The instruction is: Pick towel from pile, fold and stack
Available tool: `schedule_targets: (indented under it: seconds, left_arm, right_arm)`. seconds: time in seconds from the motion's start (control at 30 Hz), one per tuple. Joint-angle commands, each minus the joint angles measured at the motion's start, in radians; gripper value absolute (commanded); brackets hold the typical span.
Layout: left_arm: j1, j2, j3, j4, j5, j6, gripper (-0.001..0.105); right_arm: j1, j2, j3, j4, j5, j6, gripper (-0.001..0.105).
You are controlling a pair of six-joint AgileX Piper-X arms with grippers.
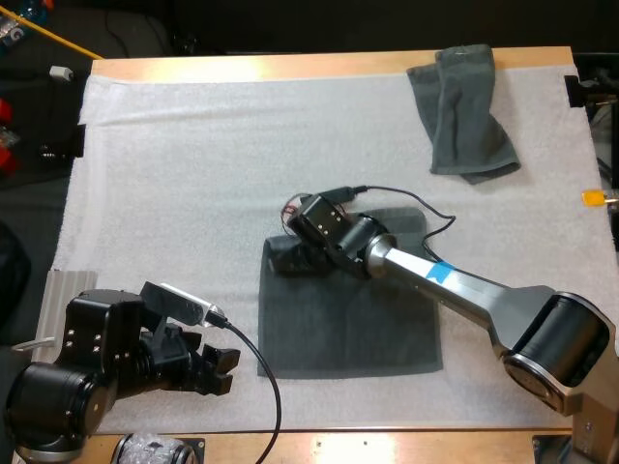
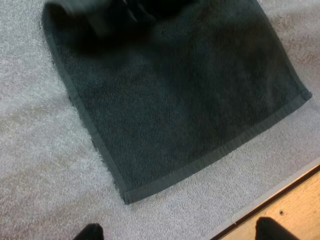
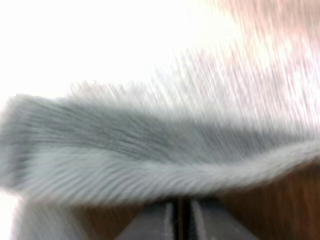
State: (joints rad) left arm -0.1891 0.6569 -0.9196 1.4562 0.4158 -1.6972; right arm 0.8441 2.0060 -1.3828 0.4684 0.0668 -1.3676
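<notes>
Nearest, the left gripper (image 1: 221, 370) hovers high over the white mat (image 1: 174, 193) by the bench's (image 1: 406, 447) near edge, just short of the spread towel's (image 1: 348, 329) near left corner. Its fingertips (image 2: 91, 232) stand wide apart with nothing between them, so it is wide and empty.

The spread towel lies flat in the middle of the mat. At its far left corner the right gripper (image 1: 295, 256) is down on the cloth, where the fabric is bunched and turned up. That gripper's fingers are narrow, almost together, with a hem of towel right at their tips, so I judge it is pinching that corner. Farthest off, a crumpled towel (image 1: 462, 114) lies at the mat's far right, well apart from both arms.

As for progress, one towel looks to be out of the pile and laid flat, and the first fold seems to be only starting at the lifted corner. The rest of the folding, the stacking and the crumpled towel are all left to do.

The high view gives the layout: both arms, both towels and which corner is lifted. The left wrist view adds the near hem lying straight and flat, and the true spread of the left fingers. The right wrist view adds how close the right fingers stand at the towel's edge
</notes>
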Motion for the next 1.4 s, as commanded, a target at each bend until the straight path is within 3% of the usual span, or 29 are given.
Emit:
schedule_targets:
  seconds: [0.0, 0.17, 0.23, 0.5, 0.8, 0.9, 0.97, 1.07, 1.23, 1.37]
  left_arm:
    - [-0.005, -0.005, -0.005, 0.007, 0.007, -0.004, 0.059]
    - [-0.005, -0.005, -0.005, 0.007, 0.007, -0.004, 0.059]
    - [-0.005, -0.005, -0.005, 0.007, 0.007, -0.004, 0.059]
    - [-0.005, -0.005, -0.005, 0.007, 0.007, -0.004, 0.059]
    - [-0.005, -0.005, -0.005, 0.002, 0.007, -0.004, 0.059]
    - [-0.005, -0.005, -0.005, -0.004, 0.007, -0.004, 0.059]
    - [-0.005, -0.005, -0.005, -0.009, 0.007, -0.004, 0.059]
    - [-0.005, -0.005, -0.005, -0.01, 0.009, -0.006, 0.059]
    - [-0.005, -0.005, -0.005, -0.01, 0.043, -0.006, 0.059]
    - [-0.005, -0.005, -0.005, -0.01, 0.061, -0.006, 0.059]
  right_arm:
    - [-0.002, -0.003, -0.016, -0.068, 0.026, 0.004, 0.0]
    - [-0.002, -0.006, -0.018, -0.321, 0.174, 0.004, 0.0]
    - [-0.002, -0.011, -0.027, -0.335, 0.204, 0.002, 0.0]
    - [-0.002, -0.111, -0.043, -0.275, 0.229, -0.021, 0.0]
    - [-0.002, -0.324, -0.043, 0.056, 0.229, -0.025, 0.001]
    - [-0.002, -0.391, -0.042, 0.192, 0.227, -0.052, 0.017]
    - [-0.002, -0.437, -0.042, 0.283, 0.227, -0.074, 0.037]
    - [-0.002, -0.495, -0.042, 0.403, 0.227, -0.077, 0.059]
    - [-0.002, -0.593, -0.018, 0.579, 0.229, -0.05, 0.062]
    - [-0.002, -0.698, 0.076, 0.641, 0.229, 0.015, 0.062]
